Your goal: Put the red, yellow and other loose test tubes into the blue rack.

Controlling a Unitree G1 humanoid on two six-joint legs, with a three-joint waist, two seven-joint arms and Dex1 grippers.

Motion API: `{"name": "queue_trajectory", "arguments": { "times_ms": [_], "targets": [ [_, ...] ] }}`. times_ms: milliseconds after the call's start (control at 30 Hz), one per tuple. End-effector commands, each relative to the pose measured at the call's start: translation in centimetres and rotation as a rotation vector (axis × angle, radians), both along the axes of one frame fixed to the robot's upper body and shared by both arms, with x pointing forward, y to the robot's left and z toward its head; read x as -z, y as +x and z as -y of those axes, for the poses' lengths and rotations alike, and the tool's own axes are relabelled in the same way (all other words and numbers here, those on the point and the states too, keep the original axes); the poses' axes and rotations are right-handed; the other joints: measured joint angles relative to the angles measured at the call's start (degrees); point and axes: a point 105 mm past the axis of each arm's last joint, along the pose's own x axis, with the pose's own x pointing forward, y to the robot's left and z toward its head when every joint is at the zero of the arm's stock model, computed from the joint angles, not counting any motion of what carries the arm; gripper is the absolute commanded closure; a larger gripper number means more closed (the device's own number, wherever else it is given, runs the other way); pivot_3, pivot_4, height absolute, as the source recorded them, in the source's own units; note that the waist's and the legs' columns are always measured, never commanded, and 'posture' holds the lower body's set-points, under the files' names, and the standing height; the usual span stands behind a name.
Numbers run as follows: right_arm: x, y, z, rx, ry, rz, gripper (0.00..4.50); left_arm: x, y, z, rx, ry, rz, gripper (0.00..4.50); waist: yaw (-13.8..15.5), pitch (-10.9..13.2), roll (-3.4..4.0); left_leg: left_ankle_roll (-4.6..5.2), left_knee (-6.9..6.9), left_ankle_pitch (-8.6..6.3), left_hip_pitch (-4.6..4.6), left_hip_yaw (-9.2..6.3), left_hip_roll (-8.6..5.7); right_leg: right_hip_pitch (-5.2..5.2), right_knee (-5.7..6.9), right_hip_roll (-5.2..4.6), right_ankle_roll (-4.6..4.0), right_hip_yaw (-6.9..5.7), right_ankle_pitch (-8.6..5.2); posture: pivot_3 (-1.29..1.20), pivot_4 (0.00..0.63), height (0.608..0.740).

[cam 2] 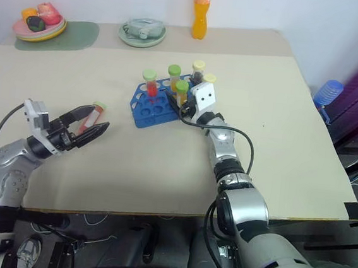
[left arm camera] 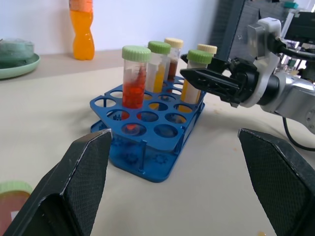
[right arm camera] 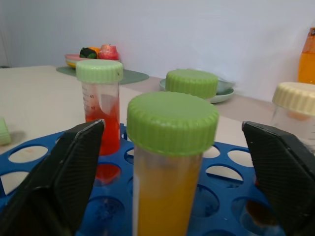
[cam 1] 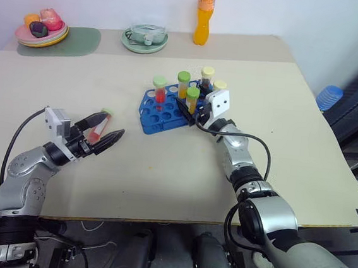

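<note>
The right gripper (cam 1: 192, 114) is seen with its black fingers spread wide on either side of a green-capped tube of yellow liquid (right arm camera: 170, 162), which stands upright in the blue rack (cam 1: 158, 116) and is not gripped. Four more capped tubes are seen upright in the rack, among them a red-filled tube (cam 1: 160, 91) at the rack's far left side; several holes nearer the robot are open.

To the left of the rack and well apart from it, the left gripper (cam 1: 106, 134) is held with its fingers equally wide, pointed toward the rack. A loose red tube with a green cap (cam 1: 99, 126) lies on the table (cam 1: 161, 183) just beside those fingers, at their far side, and is not clamped. Its long axis is laid at a slant to the gripper's own line, with the cap end away from the robot's body.

The loose tube is judged to be the left arm's to collect, being far nearer that hand than the right. The coming move is thought to turn on shifting the open fingers sideways to straddle the tube across its width, then tipping it upright for an empty hole on the rack's near side.

At the table's far edge, an orange bottle (cam 1: 204, 19), a green dish (cam 1: 144, 39) and a plate of toy food (cam 1: 42, 29) are left standing, well behind the rack.
</note>
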Motion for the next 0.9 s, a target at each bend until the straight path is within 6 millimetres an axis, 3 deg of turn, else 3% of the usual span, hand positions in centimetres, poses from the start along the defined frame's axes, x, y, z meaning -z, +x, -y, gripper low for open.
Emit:
{"name": "queue_trajectory", "arguments": {
  "times_ms": [33, 300, 633, 733, 800, 900],
  "targets": [
    [-1.8, -0.8, -0.1, -0.041, -0.026, 0.104, 0.18, -1.5, 0.0, -0.1, -0.017, -0.033, 0.048, 0.29, 0.0, 0.0, 0.00, 0.00, -0.01, 0.00, 0.00, 0.01, 0.00, 0.01, 0.00, 0.00, 0.00, 0.01, 0.00, 0.00, 0.150, 0.740],
    [-2.3, -3.8, 1.4, -0.192, -0.110, 0.111, 0.18, -3.5, 1.3, -1.0, -0.166, -0.146, 0.051, 0.29, 0.2, 0.0, -0.01, -0.01, 0.00, -0.02, -0.01, 0.05, 0.04, 0.05, -0.03, 0.03, 0.00, 0.06, 0.00, 0.00, 0.150, 0.740],
    [-2.5, -7.2, 7.0, -0.212, -0.239, -0.036, 0.18, -4.4, 2.9, -2.6, -0.487, -0.062, 0.025, 0.29, 0.3, 0.0, -0.04, 0.00, 0.00, -0.05, -0.04, 0.11, 0.07, 0.12, -0.06, 0.03, 0.00, 0.08, 0.00, 0.00, 0.150, 0.740],
    [-3.8, -8.4, 9.0, -0.220, -0.307, -0.040, 0.18, -4.2, 3.4, -2.6, -0.522, -0.025, -0.086, 0.29, 0.6, 0.0, -0.05, 0.02, 0.01, -0.06, -0.06, 0.13, 0.07, 0.12, -0.06, 0.03, 0.01, 0.09, 0.00, 0.00, 0.150, 0.740],
    [-4.6, -9.1, 9.4, -0.235, -0.343, -0.028, 0.18, -3.7, 4.1, -3.5, -0.618, 0.070, -0.170, 0.29, 0.8, 0.0, -0.06, 0.06, 0.06, -0.09, -0.12, 0.13, 0.07, 0.11, -0.09, 0.03, 0.01, 0.07, 0.00, 0.00, 0.150, 0.740],
    [-6.2, -10.0, 9.4, -0.262, -0.356, 0.000, 0.18, -2.3, 4.6, -3.8, -0.623, 0.204, -0.390, 0.29, 0.8, 0.1, -0.18, 0.07, 0.10, -0.11, -0.15, 0.13, 0.14, 0.11, -0.10, 0.10, 0.02, 0.06, 0.00, 0.00, 0.150, 0.740]
  ]
}}
